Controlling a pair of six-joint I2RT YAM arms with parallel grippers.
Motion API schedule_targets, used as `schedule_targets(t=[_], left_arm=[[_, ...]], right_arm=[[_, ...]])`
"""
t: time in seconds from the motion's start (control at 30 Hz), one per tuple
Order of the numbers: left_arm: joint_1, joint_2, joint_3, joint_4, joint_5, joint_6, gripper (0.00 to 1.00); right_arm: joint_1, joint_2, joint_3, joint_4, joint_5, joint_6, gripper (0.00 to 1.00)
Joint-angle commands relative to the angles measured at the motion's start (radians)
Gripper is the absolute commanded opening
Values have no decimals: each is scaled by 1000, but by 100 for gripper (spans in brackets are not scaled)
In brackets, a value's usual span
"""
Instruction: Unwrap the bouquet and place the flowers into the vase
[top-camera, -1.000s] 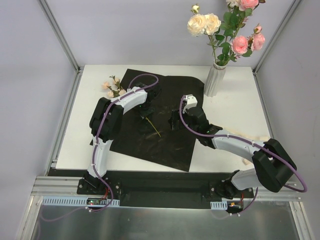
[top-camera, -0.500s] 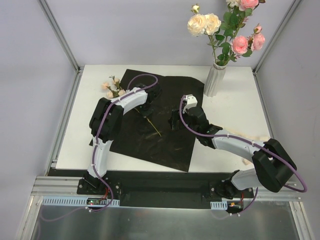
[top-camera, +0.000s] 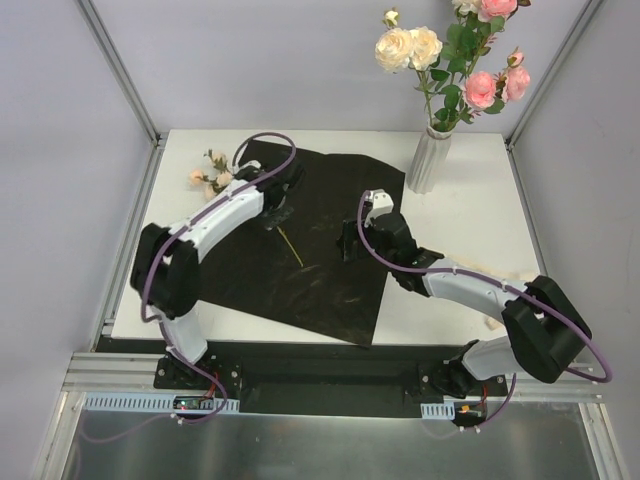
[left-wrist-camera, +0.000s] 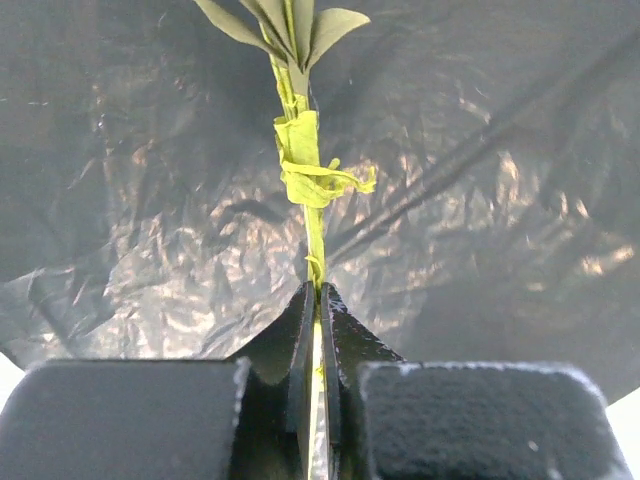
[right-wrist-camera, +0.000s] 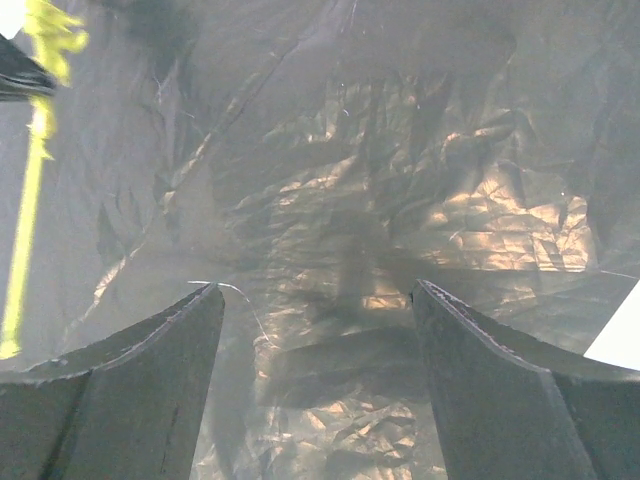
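One of the flowers (top-camera: 208, 172), with pale pink blooms, lies off the left edge of the spread black wrapping paper (top-camera: 320, 280). My left gripper (top-camera: 276, 205) is shut on its thin green stem (left-wrist-camera: 313, 215), and the stem's loose end (top-camera: 292, 247) trails over the paper. The left wrist view shows both jaws pinching the stem below a knot of green tape (left-wrist-camera: 305, 170). My right gripper (top-camera: 352, 243) hovers open over the paper (right-wrist-camera: 380, 180) with nothing between its jaws. The white ribbed vase (top-camera: 428, 160) stands at the back right, holding several cream and pink roses (top-camera: 440, 50). No wrapped bouquet is in view.
A cream ribbon (top-camera: 508, 281) lies on the white table (top-camera: 470, 220) beside the right arm. Metal frame posts (top-camera: 120, 70) rise at the back corners. The tall blooms lean above the vase.
My left gripper closed on the stem and pulled back and left, its elbow swinging outward. The blooms slid left and the black paper shifted a little. The right arm stayed put.
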Motion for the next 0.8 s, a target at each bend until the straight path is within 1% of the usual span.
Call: schedule_targets(t=[0.0, 0.03, 0.1, 0.13, 0.17, 0.2, 0.23, 0.27, 0.3, 0.4, 0.47, 0.53, 0.6, 0.63, 0.7, 0.77], left_arm=[[0, -183, -114, 80, 45, 167, 0], [0, -206, -159, 100, 62, 183, 0], [0, -273, -205, 180, 140, 278, 0], [0, -298, -255, 206, 163, 309, 0], [0, -321, -281, 258, 183, 358, 0], [0, -365, -326, 277, 213, 379, 0], [-1, -384, -344, 292, 224, 398, 0], [-1, -402, -361, 315, 233, 436, 0], [-1, -439, -390, 324, 250, 453, 0], [0, -512, -450, 380, 290, 513, 0], [0, -546, -475, 404, 374, 572, 0], [0, -586, -506, 429, 451, 596, 0], [0, -615, -536, 435, 482, 607, 0], [0, -622, -547, 441, 515, 611, 0], [0, -640, -585, 449, 539, 611, 0], [0, -657, -613, 475, 569, 604, 0]], right_arm=[[-6, 25, 71, -46, -13, 12, 78], [-5, 40, 105, -64, -29, 16, 79], [-12, 81, 162, -170, -80, 25, 79], [-26, 101, 242, -219, -154, 43, 80], [-37, 120, 278, -312, -190, 63, 80], [-49, 161, 316, -352, -301, 113, 81], [-80, 187, 382, -401, -372, 143, 81], [-95, 215, 419, -416, -443, 169, 81], [-112, 265, 447, -416, -574, 201, 82], [-115, 351, 556, -419, -728, 282, 83], [-112, 387, 628, -419, -763, 342, 85], [-111, 434, 657, -394, -779, 400, 88], [-106, 469, 657, -327, -825, 512, 89], [-104, 480, 653, -219, -835, 552, 89], [-94, 525, 660, -143, -858, 659, 89], [-86, 552, 673, -88, -855, 709, 88]])
